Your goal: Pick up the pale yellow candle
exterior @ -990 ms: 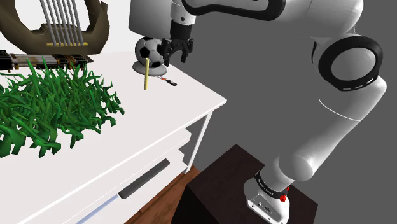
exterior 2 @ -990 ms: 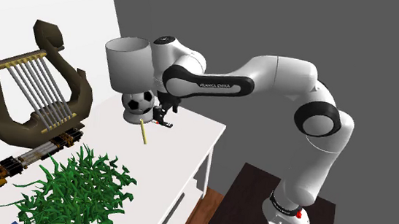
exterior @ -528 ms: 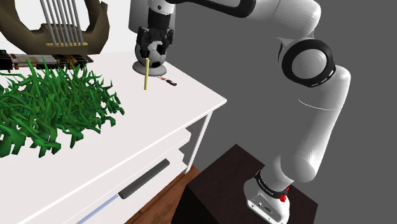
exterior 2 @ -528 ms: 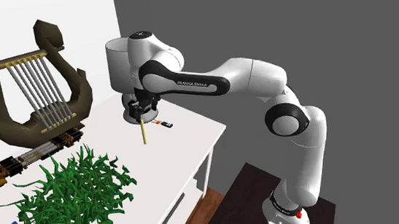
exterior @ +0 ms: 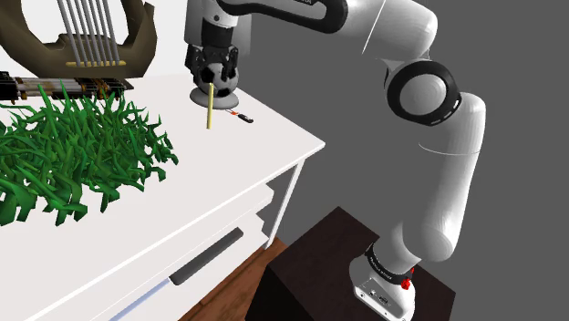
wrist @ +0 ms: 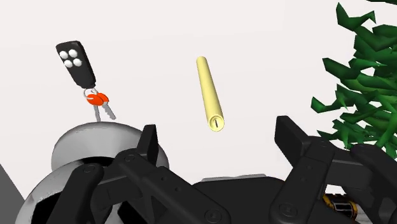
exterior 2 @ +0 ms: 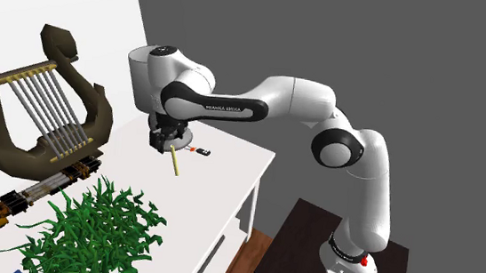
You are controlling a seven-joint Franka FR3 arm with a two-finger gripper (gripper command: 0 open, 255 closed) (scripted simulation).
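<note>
- Shoulder view: since half a second ago the arm's [exterior: 474, 164] elbow has swung toward this view's left. The fingers [exterior: 233, 71] have sunk a little and now are beside the soccer ball [exterior: 224, 82]. The candle and the key fob lie where they did.
- The candle [exterior: 209, 108] is a thin, plain, pale yellow stick. It looks to stand on end on the white worktop [exterior: 274, 137], just in front of the soccer ball's grey base and apart from the fingers.
- The key fob [exterior: 243, 116] lies just beside the soccer ball's base, on the side toward the worktop's corner.
- Second exterior view: the hand covers most of the soccer ball, which showed whole a second ago. The candle is just beside the ball, on the side toward the green plant [exterior 2: 100, 236].
- White lettering on the arm's black band reads FRANKA EMIKA.
- Wrist view: the fingers stand wide apart and clasp nothing. The candle's nearer end, marked with a short dark slot, shows between them and touches neither.
- The candle's side is smooth and even in colour.
- The black key fob has four pale buttons, with an orange-red tag and keys hanging from it. It lies just beyond the soccer ball's rounded grey form.
</note>
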